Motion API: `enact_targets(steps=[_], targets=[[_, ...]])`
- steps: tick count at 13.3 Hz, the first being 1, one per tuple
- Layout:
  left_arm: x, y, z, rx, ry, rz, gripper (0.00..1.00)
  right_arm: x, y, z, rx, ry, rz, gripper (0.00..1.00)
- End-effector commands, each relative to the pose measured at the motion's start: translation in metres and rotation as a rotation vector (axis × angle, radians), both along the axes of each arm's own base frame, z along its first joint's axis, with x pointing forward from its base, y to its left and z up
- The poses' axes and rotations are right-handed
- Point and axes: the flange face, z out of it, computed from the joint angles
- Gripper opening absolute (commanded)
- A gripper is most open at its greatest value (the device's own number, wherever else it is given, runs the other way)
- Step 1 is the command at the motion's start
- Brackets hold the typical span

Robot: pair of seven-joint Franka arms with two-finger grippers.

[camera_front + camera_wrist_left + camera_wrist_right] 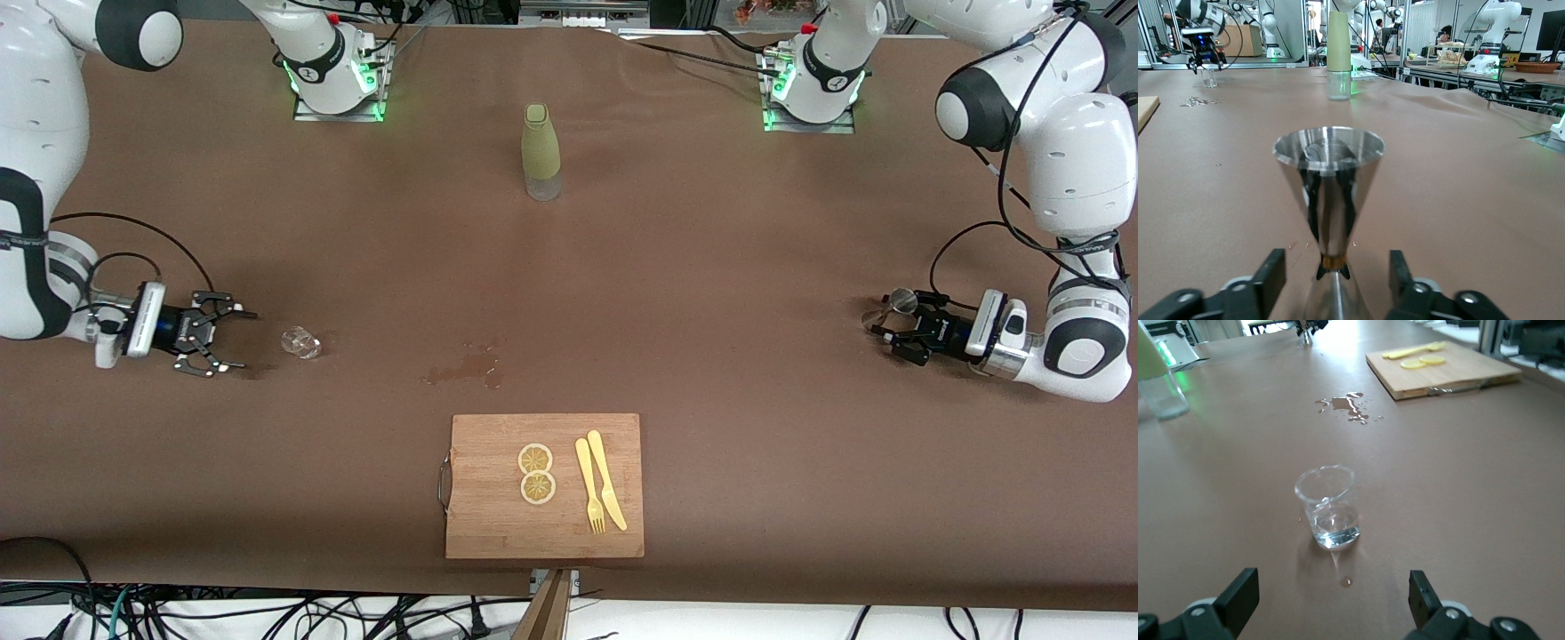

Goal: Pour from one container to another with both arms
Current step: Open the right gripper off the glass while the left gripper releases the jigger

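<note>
Front view: the right hand (233, 340) is sitting low at its end of the worktop (711, 267), fingers spread, the glass cup (300, 342) just ahead of it. The left hand (882, 331) is flanking the jigger (900, 302).

Left wrist view: the jigger (1329, 193) is standing upright between parted fingers (1271, 277), untouched.

Right wrist view: the cup (1328, 507) is standing ahead of the gaping fingers (1241, 593), a little water inside.

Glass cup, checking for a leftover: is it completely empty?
No, the right wrist view shows a little clear liquid in the bottom of the glass cup.

Bare table between glass cup (300, 342) and jigger (896, 307); only a puddle (467, 366) lies there.
</note>
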Motion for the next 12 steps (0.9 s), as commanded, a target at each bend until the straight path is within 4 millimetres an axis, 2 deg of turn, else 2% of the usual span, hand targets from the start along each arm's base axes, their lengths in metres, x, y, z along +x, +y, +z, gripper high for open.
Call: enact_targets(steps=[1, 4, 6, 10, 12], targets=[[0.000, 0.009, 0.002, -0.023, -0.105, -0.078, 1.00, 0.027, -0.005, 0.068, -0.090, 0.133, -0.038, 1.00], [0.005, 0.015, 0.010, 0.005, -0.130, -0.067, 1.00, 0.053, 0.009, 0.136, -0.183, 0.296, -0.121, 1.00], [0.014, 0.033, 0.034, 0.064, -0.196, -0.029, 1.00, 0.064, 0.029, 0.176, -0.246, 0.388, -0.187, 1.00], [0.042, 0.055, 0.111, 0.251, -0.357, -0.040, 1.00, 0.077, 0.085, 0.247, -0.360, 0.572, -0.346, 1.00], [0.050, 0.063, 0.149, 0.308, -0.422, -0.025, 1.00, 0.075, 0.111, 0.273, -0.409, 0.663, -0.437, 1.00]])
